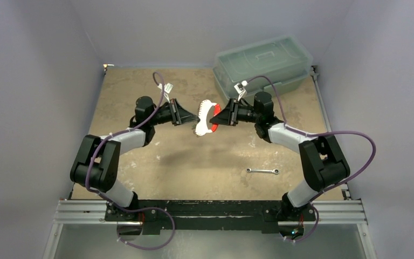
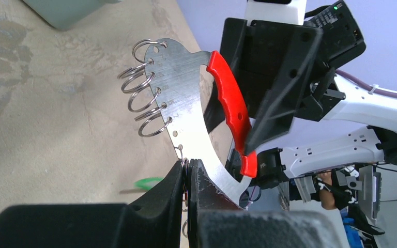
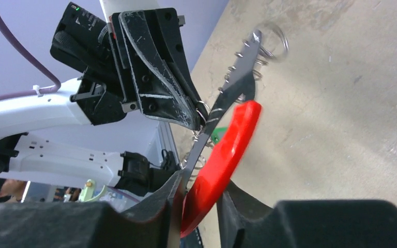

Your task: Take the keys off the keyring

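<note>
keyring [image 2: 182,90] held mid-air over tabletop [image 1: 194,162]. right hand [image 3: 199,187] closing on its red section [image 2: 231,106], left hand [image 2: 188,166] pinched tight on opposite edge, below split rings [image 2: 143,99].

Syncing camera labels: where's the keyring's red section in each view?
Top external: the red section sits at centre, on the right side of the keyring.
Left wrist: right of centre, curving downward.
Right wrist: lower centre, seen edge-on, slanting up to the right.
Shared landmark: the right pincer, closing on the red section in all three views.
</note>
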Motion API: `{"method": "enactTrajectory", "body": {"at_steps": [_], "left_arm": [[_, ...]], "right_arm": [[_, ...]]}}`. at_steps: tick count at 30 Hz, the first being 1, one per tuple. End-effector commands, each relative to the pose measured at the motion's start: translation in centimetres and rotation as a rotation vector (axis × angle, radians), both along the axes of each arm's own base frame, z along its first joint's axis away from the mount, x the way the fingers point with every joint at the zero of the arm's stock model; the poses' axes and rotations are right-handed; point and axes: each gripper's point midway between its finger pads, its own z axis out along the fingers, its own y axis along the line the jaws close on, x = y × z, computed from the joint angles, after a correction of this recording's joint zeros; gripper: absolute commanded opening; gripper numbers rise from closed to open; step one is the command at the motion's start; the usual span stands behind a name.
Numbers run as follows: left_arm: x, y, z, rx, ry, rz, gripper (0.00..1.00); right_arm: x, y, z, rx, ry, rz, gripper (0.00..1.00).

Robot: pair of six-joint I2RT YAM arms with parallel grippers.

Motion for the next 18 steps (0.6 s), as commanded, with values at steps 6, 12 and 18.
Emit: {"method": "enactTrajectory", "body": {"at_steps": [6, 12, 18], "left_arm": [[-0.2, 0.3, 2.5, 0.035, -0.136, -0.047, 0.18], [-1.4, 4.4, 0.8, 0.460, -0.405, -0.234, 0.53], [-1.0, 8.4, 3.0, 0.561, -0.589, -0.292, 0.80]], "right_arm": [[1.0, 0.6, 2.9, 0.038, -0.001, 0.000, 0.00], [1.9, -0.6, 3.0, -0.199, -0.277, 0.071, 0.00], [1.4, -2.6, 0.5, -0.476, -0.436, 0.267, 0.00]]}}
